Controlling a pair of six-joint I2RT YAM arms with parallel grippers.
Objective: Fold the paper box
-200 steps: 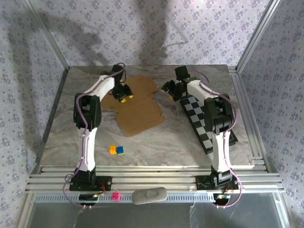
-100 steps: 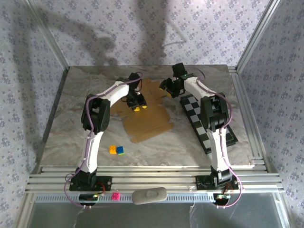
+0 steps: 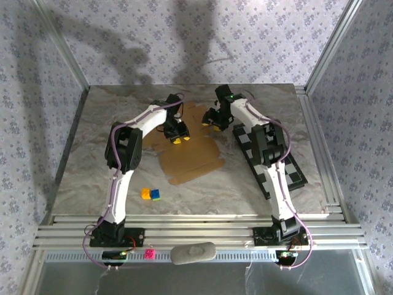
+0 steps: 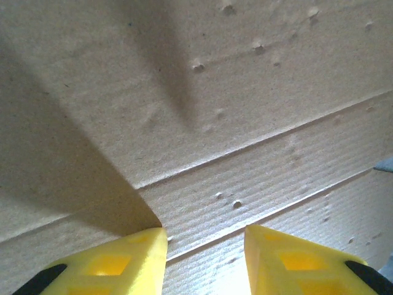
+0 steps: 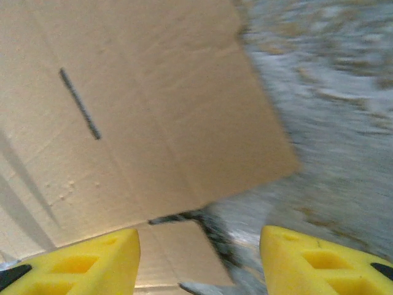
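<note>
The paper box [image 3: 193, 158] lies as a flat tan cardboard sheet in the middle of the table. My left gripper [image 3: 178, 137] hangs low over its back part. In the left wrist view the yellow fingertips [image 4: 126, 264] stand apart over the creased cardboard [image 4: 245, 123], and the left gripper [image 4: 206, 261] is open with nothing between them. My right gripper [image 3: 210, 121] is at the sheet's back right edge. In the right wrist view the right gripper [image 5: 199, 264] is open and empty, above a flap [image 5: 141, 110] with a slot and the flap's corner.
A black-and-white checkerboard [image 3: 273, 166] lies to the right under the right arm. Two small coloured blocks [image 3: 150, 194] sit near the front left. Marble tabletop [image 5: 325, 92] shows beside the flap. Metal rails border the table's sides and front.
The left arm swung right over the cardboard, and the sheet shifted right with it. The right gripper moved left, closer to the sheet's back edge. Both grippers narrowed slightly.
</note>
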